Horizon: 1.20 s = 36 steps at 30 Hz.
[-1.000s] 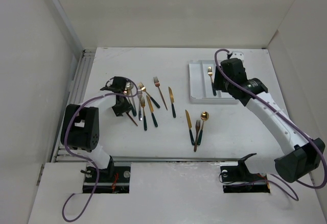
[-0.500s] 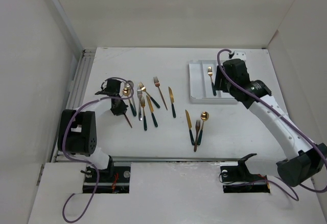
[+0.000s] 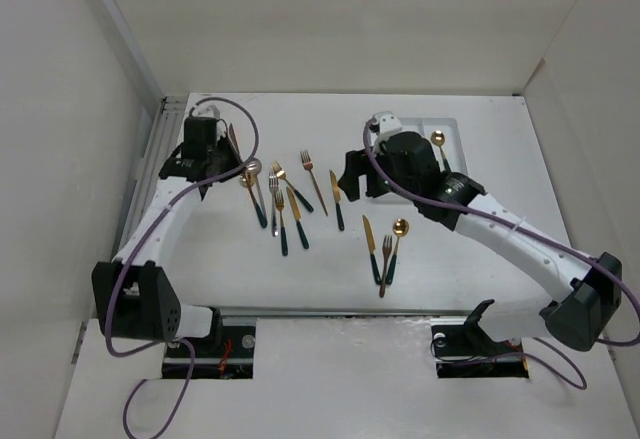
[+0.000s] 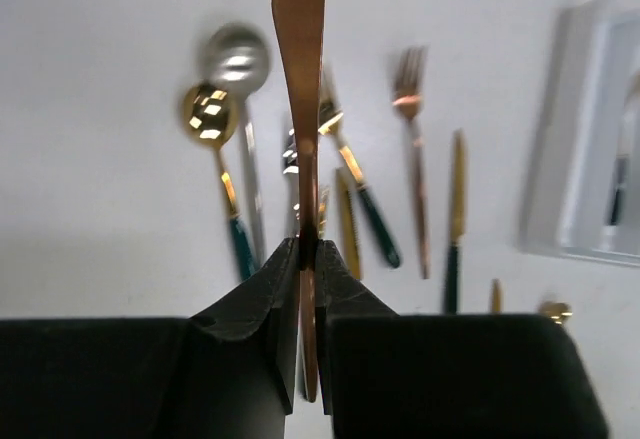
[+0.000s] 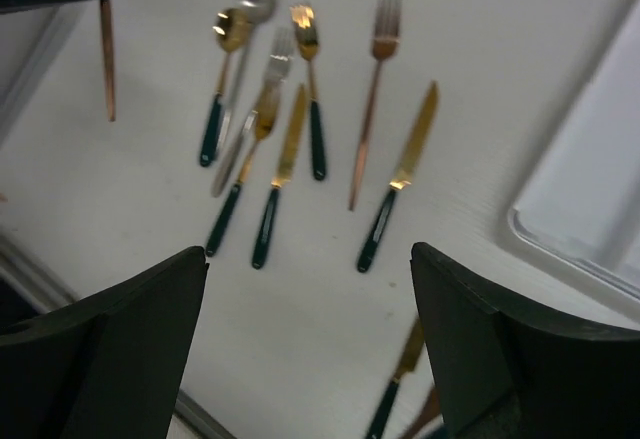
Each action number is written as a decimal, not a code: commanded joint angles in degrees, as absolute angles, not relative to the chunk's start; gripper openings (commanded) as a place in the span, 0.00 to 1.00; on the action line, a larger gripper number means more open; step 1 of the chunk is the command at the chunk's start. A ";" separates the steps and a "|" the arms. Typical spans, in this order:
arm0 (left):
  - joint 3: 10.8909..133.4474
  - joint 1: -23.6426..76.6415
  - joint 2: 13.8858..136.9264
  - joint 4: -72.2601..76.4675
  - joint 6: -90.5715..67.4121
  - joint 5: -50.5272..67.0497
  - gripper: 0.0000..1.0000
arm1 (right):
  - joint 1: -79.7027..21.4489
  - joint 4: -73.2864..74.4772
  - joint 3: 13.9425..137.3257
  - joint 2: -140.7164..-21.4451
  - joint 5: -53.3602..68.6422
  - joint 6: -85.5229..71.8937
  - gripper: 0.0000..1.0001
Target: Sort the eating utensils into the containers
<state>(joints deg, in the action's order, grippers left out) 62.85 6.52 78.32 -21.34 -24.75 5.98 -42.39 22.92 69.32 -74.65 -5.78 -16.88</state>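
- Top external cam, far left: left gripper [image 3: 212,149] is up over the far-left part of the table [image 3: 300,289] w/ a copper piece [image 3: 232,139] in it, long axis roughly near-to-far.
- Left wrist cam settles the grip: both fingers [image 4: 250,309] are clenched on the copper piece's thin shaft. Fork, knife or spoon? Can't tell, its end is cropped.
- Middle: loose cutlery [image 3: 280,204] is fanned out on the table, handles mostly toward the arm bases. A front trio [image 3: 385,249] lies nearer the front edge.
- Right of that: right gripper [image 3: 352,174] hangs just beside a gold knife [image 3: 338,199]. Right wrist cam shows its jaws spread wide w/ nothing held. The knife is ahead btwn them, lying approx along the cam's line of sight.
- Far right: white tray [image 3: 452,125], mostly hidden behind the right arm in the top view. A gold spoon [image 3: 438,139] lies in it; which compartment, can't tell.
- What matters, I'd say: the tray is well to the right of the left gripper, w/ the right arm in btwn. So the copper piece needs carrying across and lining up w/ the slots, which seem to run near-to-far.
- Left wrist cam only catches the tray's edge at far right of its view. Only the top cam shows the arm in the way.
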 commanded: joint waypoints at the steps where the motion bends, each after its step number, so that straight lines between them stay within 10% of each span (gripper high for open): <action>1: 67.49 6.33 71.91 -17.85 -22.49 11.24 0.00 | -44.46 6.98 70.66 -76.54 2.62 -18.97 0.88; 25: 65.21 16.26 61.08 -8.53 -26.10 12.57 0.00 | -49.48 -7.65 85.61 -98.60 13.01 -27.60 0.64; 36: 62.59 16.79 60.56 -9.05 -27.69 12.57 0.00 | -49.48 -7.65 90.53 -103.97 15.12 -28.21 0.06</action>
<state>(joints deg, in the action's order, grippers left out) 63.59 16.51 62.37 -11.68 -26.41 12.36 -48.88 -4.21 86.85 -103.04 14.26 -28.03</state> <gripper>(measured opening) 0.047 0.116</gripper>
